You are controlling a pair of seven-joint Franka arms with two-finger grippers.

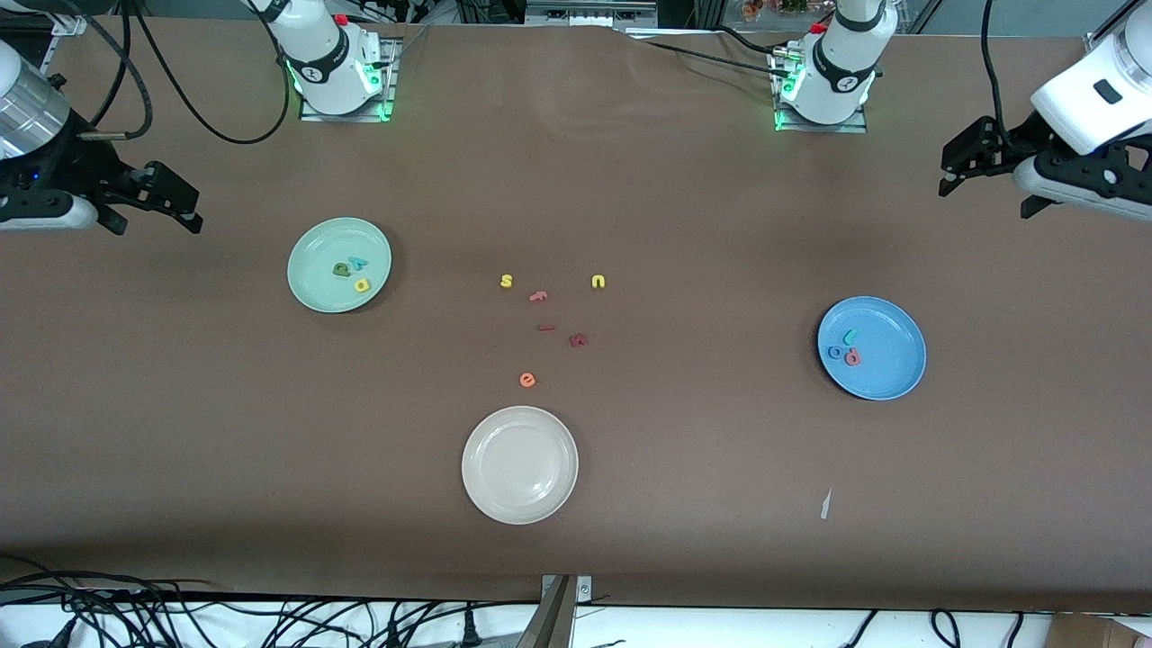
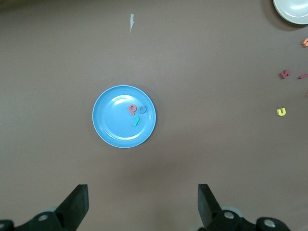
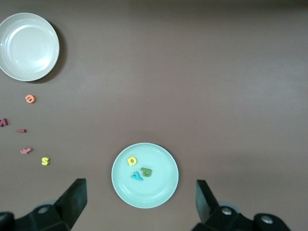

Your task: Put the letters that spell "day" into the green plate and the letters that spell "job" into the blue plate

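Observation:
The green plate (image 1: pixel 315 256) lies toward the right arm's end of the table. In it are the yellow "d" (image 1: pixel 362 285), the dark green "a" (image 1: pixel 341 269) and the teal "y" (image 1: pixel 359 263). The blue plate (image 1: pixel 891 351) lies toward the left arm's end and holds the teal "j" (image 1: pixel 849 337), the blue "o" (image 1: pixel 835 352) and the pinkish-red "b" (image 1: pixel 852 358). My right gripper (image 1: pixel 157 216) hangs open and empty over bare table beside the green plate (image 3: pixel 159 185). Open and empty too, my left gripper (image 1: pixel 985 193) hangs over bare table beside the blue plate (image 2: pixel 113 120).
A cream-white plate (image 1: pixel 519 464) lies nearest the front camera, mid-table. Loose letters lie between the plates: a yellow "s" (image 1: pixel 507 281), a yellow "u" (image 1: pixel 598 282), an orange "e" (image 1: pixel 527 380) and three reddish pieces (image 1: pixel 579 340). A white scrap (image 1: pixel 825 504) lies near the front edge.

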